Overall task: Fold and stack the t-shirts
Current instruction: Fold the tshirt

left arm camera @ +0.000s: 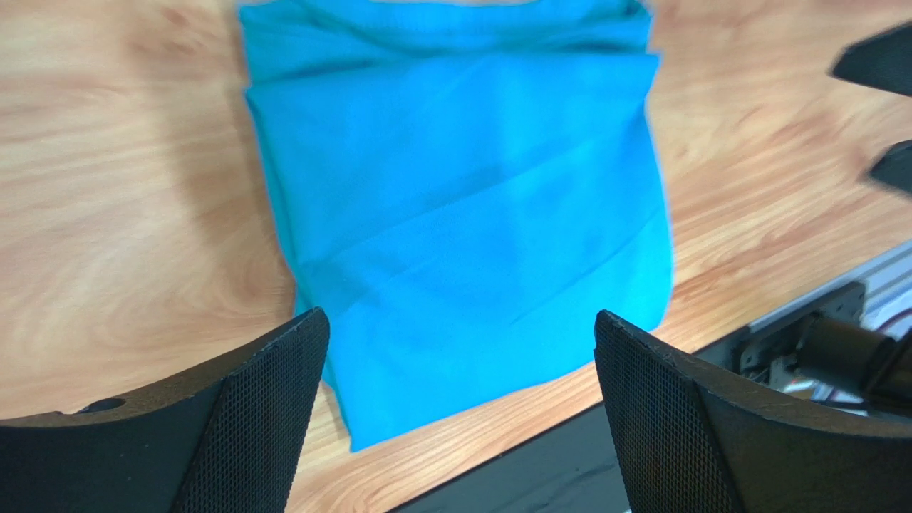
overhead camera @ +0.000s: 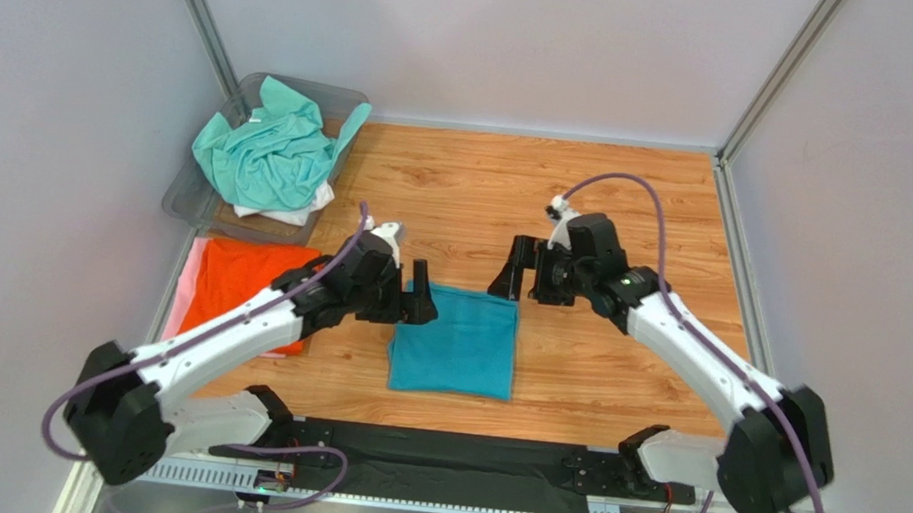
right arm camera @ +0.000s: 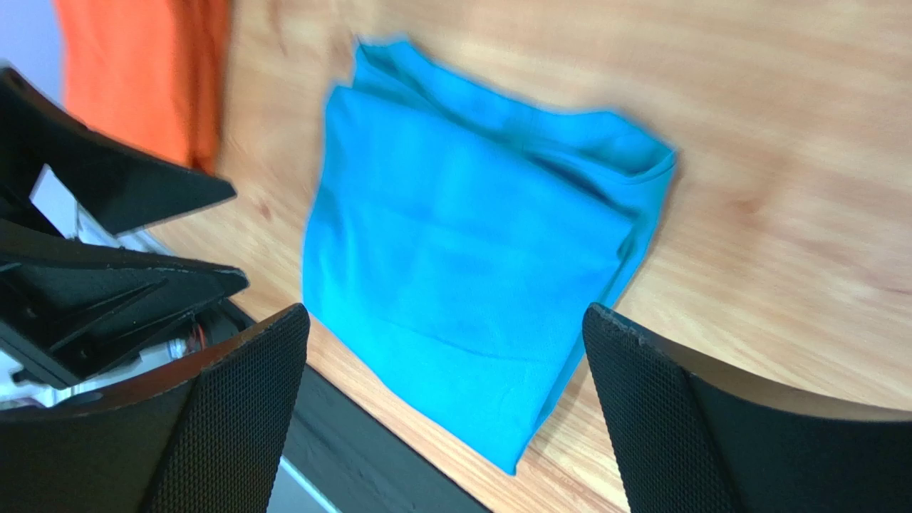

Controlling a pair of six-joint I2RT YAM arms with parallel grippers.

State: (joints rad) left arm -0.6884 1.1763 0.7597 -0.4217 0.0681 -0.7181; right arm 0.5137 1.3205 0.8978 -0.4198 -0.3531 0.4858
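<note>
A teal-blue t-shirt [overhead camera: 455, 341] lies folded into a rectangle on the wooden table, near the front edge; it fills the left wrist view [left arm camera: 460, 203] and shows in the right wrist view [right arm camera: 471, 241]. My left gripper [overhead camera: 421, 293] is open and empty, above the shirt's far left corner. My right gripper [overhead camera: 525, 269] is open and empty, above its far right corner. An orange t-shirt [overhead camera: 250, 288] lies folded at the left on a pale pink one [overhead camera: 187, 286]. A mint-green t-shirt [overhead camera: 270, 147] lies crumpled over a white one [overhead camera: 294, 209] in the bin.
A clear grey plastic bin [overhead camera: 197, 188] stands at the far left corner. White walls close in the table on three sides. A black rail [overhead camera: 444, 460] runs along the front edge between the arm bases.
</note>
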